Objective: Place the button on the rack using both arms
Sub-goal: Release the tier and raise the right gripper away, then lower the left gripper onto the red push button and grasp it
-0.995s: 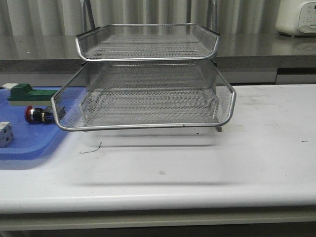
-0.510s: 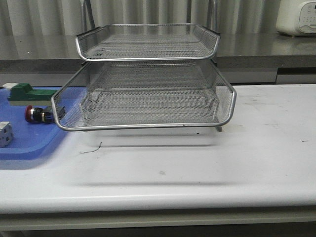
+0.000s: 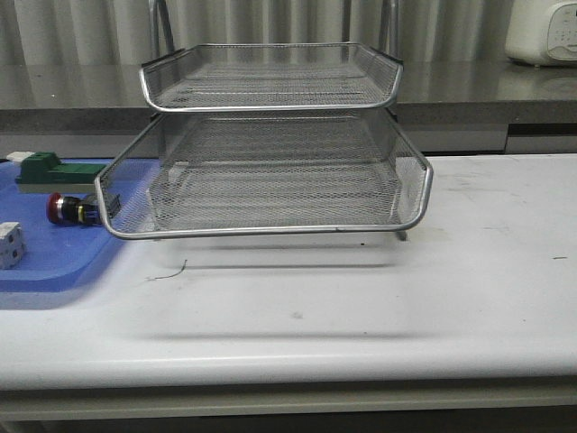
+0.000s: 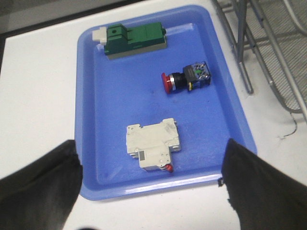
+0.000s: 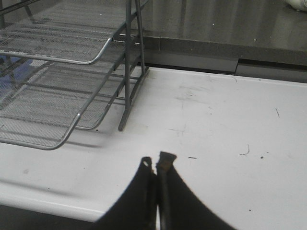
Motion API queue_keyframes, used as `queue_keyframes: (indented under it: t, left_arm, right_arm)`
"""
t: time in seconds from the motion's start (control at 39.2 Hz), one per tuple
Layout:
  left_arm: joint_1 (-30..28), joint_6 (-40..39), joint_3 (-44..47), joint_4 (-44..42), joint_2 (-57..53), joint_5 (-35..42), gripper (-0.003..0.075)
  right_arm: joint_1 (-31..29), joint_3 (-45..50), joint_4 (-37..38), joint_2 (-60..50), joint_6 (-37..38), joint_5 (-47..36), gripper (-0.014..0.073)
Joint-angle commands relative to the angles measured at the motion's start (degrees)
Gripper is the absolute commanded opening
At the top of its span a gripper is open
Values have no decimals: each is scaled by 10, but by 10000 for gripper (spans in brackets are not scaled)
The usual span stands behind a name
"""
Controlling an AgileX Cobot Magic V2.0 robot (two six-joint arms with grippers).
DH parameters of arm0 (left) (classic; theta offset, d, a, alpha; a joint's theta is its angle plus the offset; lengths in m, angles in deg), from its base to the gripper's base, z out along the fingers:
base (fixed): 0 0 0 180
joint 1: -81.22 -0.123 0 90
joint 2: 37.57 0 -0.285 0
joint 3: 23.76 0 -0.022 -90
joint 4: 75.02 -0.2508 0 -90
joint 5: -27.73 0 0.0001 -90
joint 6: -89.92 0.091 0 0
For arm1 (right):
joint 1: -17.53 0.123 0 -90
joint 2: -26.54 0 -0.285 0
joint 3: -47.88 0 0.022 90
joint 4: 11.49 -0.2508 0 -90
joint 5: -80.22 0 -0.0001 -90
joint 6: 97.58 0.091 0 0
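Observation:
The button (image 3: 69, 209) (image 4: 185, 78), red-capped with a black body, lies on its side on the blue tray (image 3: 54, 262) (image 4: 115, 120), left of the rack. The silver wire-mesh rack (image 3: 270, 162) (image 5: 62, 62) stands at the table's middle with its middle tray slid forward. My left gripper (image 4: 151, 165) hangs open above the tray's near edge, its fingers wide apart, apart from the button and holding nothing. My right gripper (image 5: 157, 163) is shut and empty over bare white table to the right of the rack. Neither gripper shows in the front view.
On the blue tray also lie a green block (image 3: 41, 171) (image 4: 134, 40) and a white breaker-like part (image 4: 153, 143) (image 3: 9, 244). A white appliance (image 3: 541, 32) stands on the grey counter behind. A thin wire scrap (image 3: 169, 271) lies before the rack.

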Motion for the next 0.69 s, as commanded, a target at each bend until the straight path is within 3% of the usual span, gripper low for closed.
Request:
queue_keyframes:
  t: [0.0, 0.28, 0.38, 0.56, 0.66]
  left_arm:
    - [1, 37, -95, -2, 82, -19, 557]
    - [1, 222, -281, 61, 298, -159, 560]
    - [1, 271, -317, 92, 351, -164, 573]
    - [1, 345, -345, 114, 411, -114, 685]
    - [1, 364, -347, 114, 437, -93, 685]
  right_arm:
    - [0, -14, 5, 6, 0, -45, -62]
    - [0, -14, 5, 6, 0, -45, -62]
    - [0, -14, 5, 6, 0, -45, -62]
    - [0, -14, 5, 6, 0, -45, -62]
    - [0, -14, 5, 6, 0, -45, -62]
